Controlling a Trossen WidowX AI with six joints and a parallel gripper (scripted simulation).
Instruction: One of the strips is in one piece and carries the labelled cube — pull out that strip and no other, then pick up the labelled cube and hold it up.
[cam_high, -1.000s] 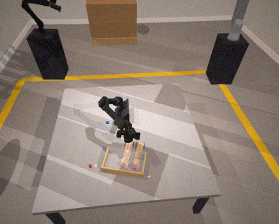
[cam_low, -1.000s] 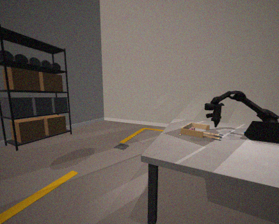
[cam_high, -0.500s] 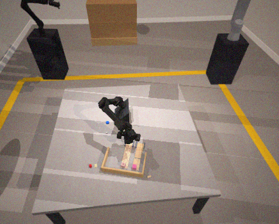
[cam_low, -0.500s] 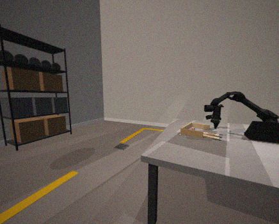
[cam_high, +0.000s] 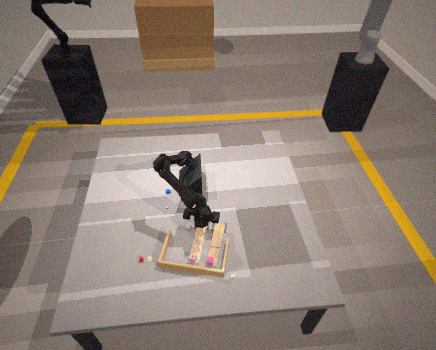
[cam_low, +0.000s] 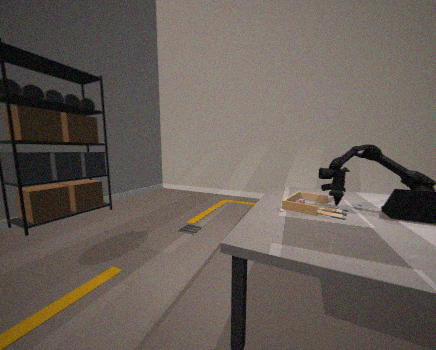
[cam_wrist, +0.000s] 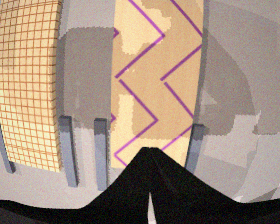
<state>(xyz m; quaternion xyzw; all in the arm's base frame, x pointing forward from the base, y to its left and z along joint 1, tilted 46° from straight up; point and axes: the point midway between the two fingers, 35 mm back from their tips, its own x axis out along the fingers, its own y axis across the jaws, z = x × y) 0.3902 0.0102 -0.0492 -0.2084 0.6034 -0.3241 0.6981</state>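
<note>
The zigzag-marked strip (cam_high: 198, 242) (cam_wrist: 145, 60) lies in the wooden frame (cam_high: 189, 268) (cam_low: 300, 206), with a pale pink cube (cam_high: 193, 257) on its far end. Any label is too small to read. The grid-marked strip (cam_high: 218, 235) (cam_wrist: 30, 75) lies beside it, with a magenta cube (cam_high: 210, 260) on its far end; a dark line crosses this strip partway along in the top view. My gripper (cam_low: 338, 202) (cam_wrist: 148, 154) is shut and empty, pointing down over the near end of the zigzag strip. Whether its tips touch the strip I cannot tell.
Upright grey-blue posts (cam_wrist: 69, 152) (cam_wrist: 101, 155) (cam_wrist: 195, 150) flank the strips' near ends. A red piece (cam_high: 141, 259) and a beige piece (cam_high: 149, 259) lie left of the frame, a pale piece (cam_high: 232, 276) by its corner, a blue piece (cam_high: 168, 191) near the arm's base.
</note>
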